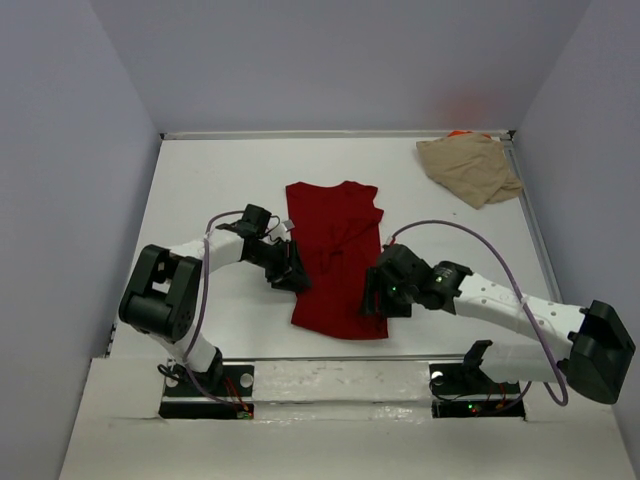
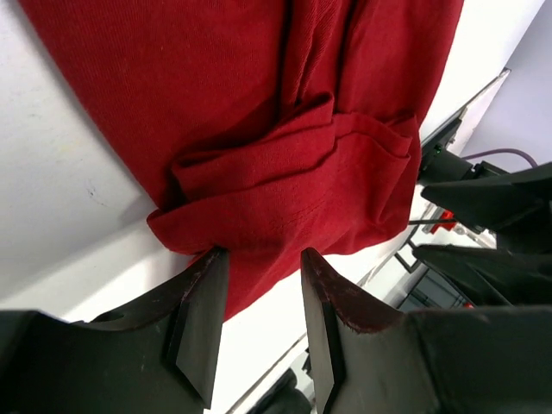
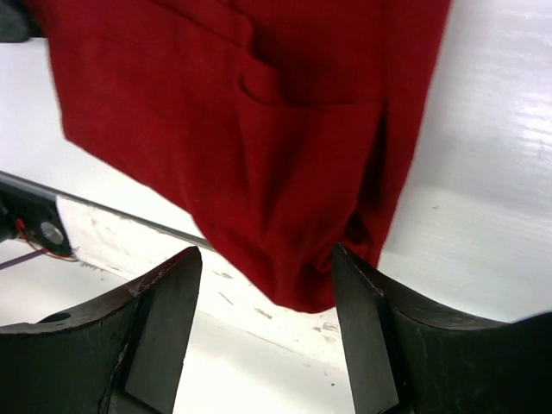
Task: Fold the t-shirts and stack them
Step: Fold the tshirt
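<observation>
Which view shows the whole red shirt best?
The top view: there the red shirt is seen whole, from neck to hem. The left wrist view shows only a bunched fold of it; the right wrist view shows only one corner.

A white table [image 1: 200, 180], evenly lit, is enclosed at the back and both sides by plain pale grey walls [image 1: 330, 60].

The red shirt [image 1: 335, 260] takes up the middle of the counter [image 1: 220, 170], with the left tool [image 1: 293, 272] and right tool [image 1: 372, 295] crowding its near half. Bare counter lies far left, and between it and the tan shirt [image 1: 468, 168] in the far right corner. Walls [image 1: 60, 150] close three sides.
</observation>
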